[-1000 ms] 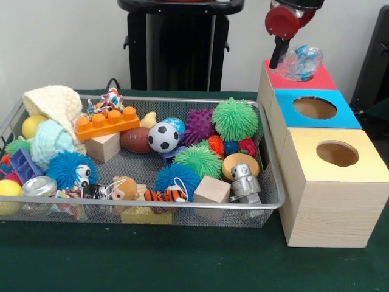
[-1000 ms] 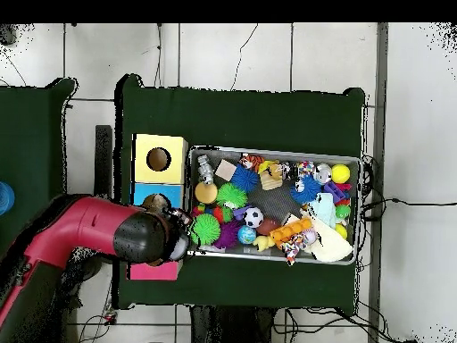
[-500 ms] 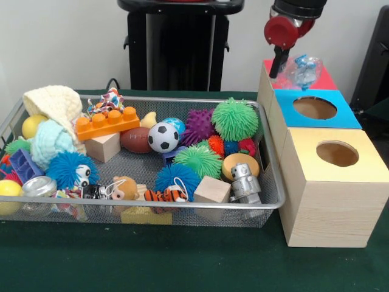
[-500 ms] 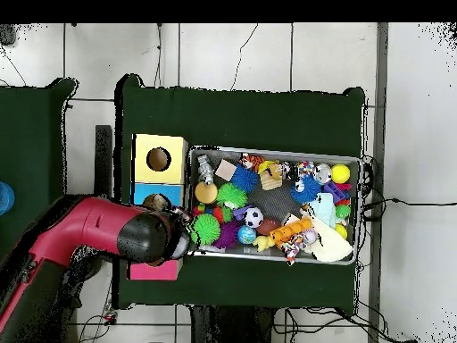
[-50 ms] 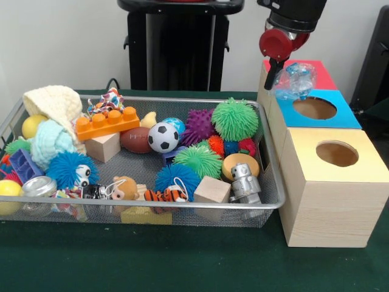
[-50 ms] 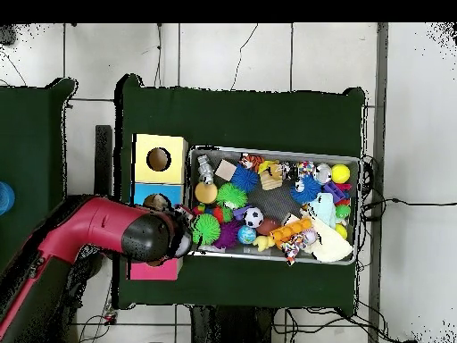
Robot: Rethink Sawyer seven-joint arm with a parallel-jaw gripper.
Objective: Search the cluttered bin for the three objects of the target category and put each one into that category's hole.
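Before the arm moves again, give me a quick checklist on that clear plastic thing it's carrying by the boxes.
1. Clear crinkly plastic item hangs at the gripper: ok.
2. Grip secure: ok so far, the item has stayed with the gripper.
3. Item over a hole: not ok; it sits at the red-topped box edge, beside the blue-topped box.
4. Blue box hole unobstructed: ok.
5. Yellow-topped box hole unobstructed: ok.
6. Wire bin clear of the arm: ok.
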